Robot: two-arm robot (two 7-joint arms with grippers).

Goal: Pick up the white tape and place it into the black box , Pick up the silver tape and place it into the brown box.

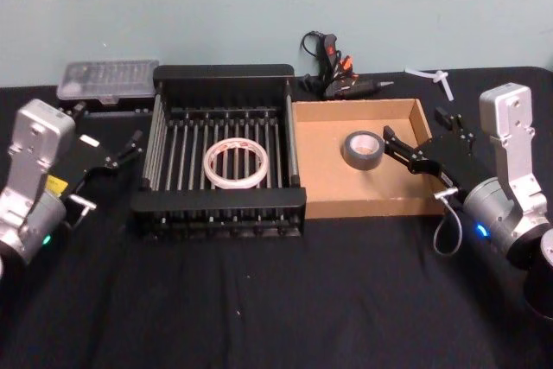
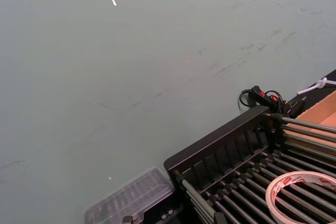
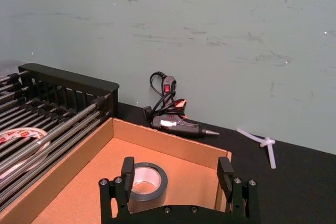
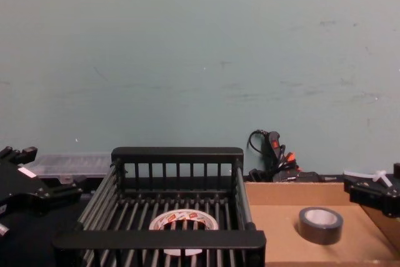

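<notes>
- Black cloth covers our table [image 1: 259,300] beneath a pale green wall.
- We see the white tape [image 1: 236,163] flat on the black box [image 1: 220,79] floor — done.
- The silver tape [image 1: 364,149] lies in the brown box [image 1: 363,206] — done too.
- Our right gripper [image 1: 390,143] gapes open, empty, just beside the silver tape; our left gripper [image 1: 131,146] sits open, empty, left of the black box.

No legible text anywhere. Wide, thin ring of white tape [image 1: 235,163], lying flat on the barred floor of the black slatted plastic crate [image 1: 221,77], left of centre: red print runs round its inner core, seen clearest in the left wrist view [image 2: 302,199], but no letters can be made out. Left arm carries a small yellow label [image 1: 57,184], wording unreadable.
</notes>
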